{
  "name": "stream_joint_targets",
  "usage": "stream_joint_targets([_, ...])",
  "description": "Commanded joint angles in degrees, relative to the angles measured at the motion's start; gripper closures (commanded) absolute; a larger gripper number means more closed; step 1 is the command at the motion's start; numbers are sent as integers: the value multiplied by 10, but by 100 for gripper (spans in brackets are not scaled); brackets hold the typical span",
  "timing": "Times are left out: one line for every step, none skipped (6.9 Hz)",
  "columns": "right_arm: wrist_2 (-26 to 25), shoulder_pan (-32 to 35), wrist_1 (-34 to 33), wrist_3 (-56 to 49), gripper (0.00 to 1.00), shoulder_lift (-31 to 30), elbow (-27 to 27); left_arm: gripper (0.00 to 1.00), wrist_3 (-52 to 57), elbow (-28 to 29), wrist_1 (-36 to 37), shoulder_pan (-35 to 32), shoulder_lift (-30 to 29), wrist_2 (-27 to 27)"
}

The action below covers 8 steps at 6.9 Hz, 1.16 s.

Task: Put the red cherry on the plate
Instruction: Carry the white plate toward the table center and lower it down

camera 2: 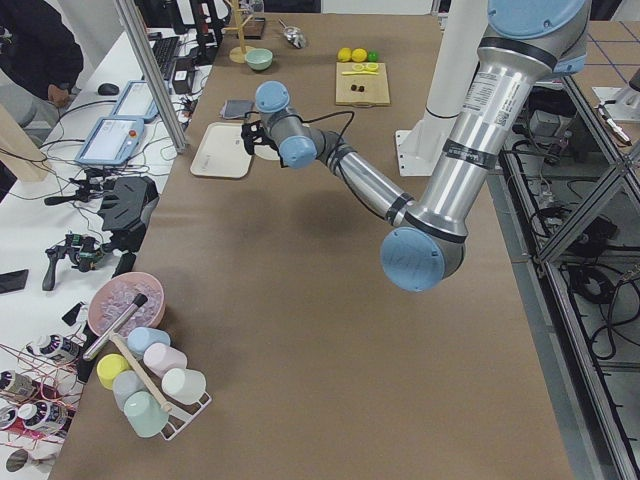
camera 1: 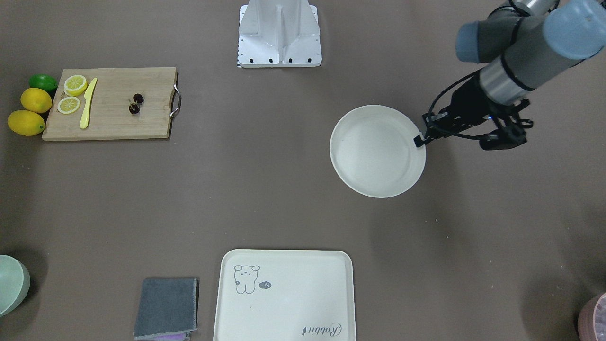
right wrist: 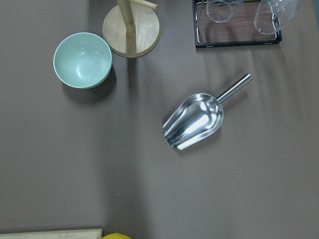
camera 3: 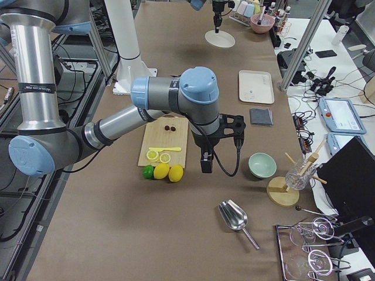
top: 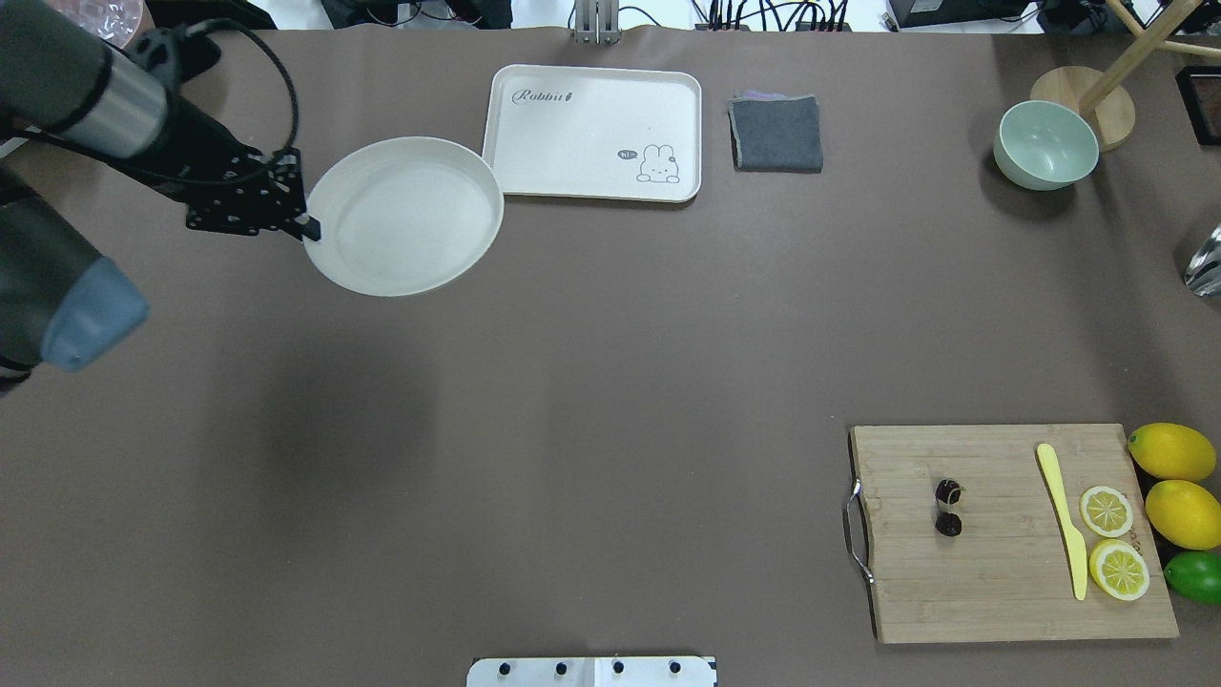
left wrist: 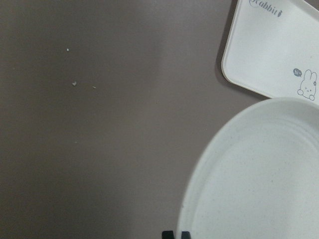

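Note:
The red cherry (top: pixel 948 506), two tiny dark fruits on thin stems, lies on the wooden cutting board (top: pixel 992 592) at the near right, also showing as the cherry (camera 1: pixel 136 104). Far across the table, the round cream plate (top: pixel 403 215) is at the far left, its edge overlapping the tray's corner. My left gripper (top: pixel 310 229) is shut on the plate's rim (left wrist: pixel 199 199), its fingertips (left wrist: pixel 170 234) close together. My right gripper (camera 3: pixel 206 165) shows only in the exterior right view, hanging beside the lemons, and I cannot tell whether it is open or shut.
On the board lie a yellow knife (top: pixel 1064 530) and two lemon slices (top: pixel 1107 510); two lemons (top: pixel 1171 450) and a lime (top: pixel 1194 575) sit beside it. A cream tray (top: pixel 591 124), grey cloth (top: pixel 776 133), green bowl (top: pixel 1045 145) and metal scoop (right wrist: pixel 194 121) lie farther off.

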Motion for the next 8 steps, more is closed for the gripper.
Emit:
stream_joint_targets([0,0,0,1,0,0,0,100,-14,1,109,92,-85,120])
stream_joint_targets([0,0,0,1,0,0,0,100,-39,10,107,112,-92,128])
stream_joint_targets([0,1,0,1,0,-1,1,100,-40,20,107,141,-105,156])
stream_joint_targets([0,3,0,1,0,0,0,100,-37,31,102,165,-104,174])
stream_joint_targets([0,6,0,1,0,-1,0,100,-41,61,40,183,-98,190])
stream_joint_targets([0,6,0,1,0,-1,0,100,-49,108,-55,188,-84,195])
stream_joint_targets([0,6,0,1,0,-2,0,100,-62,150,-107,194,-85,196])
stream_joint_targets([0,7,0,1,0,-2,0,100,-63,158,-119,196,-85,196])
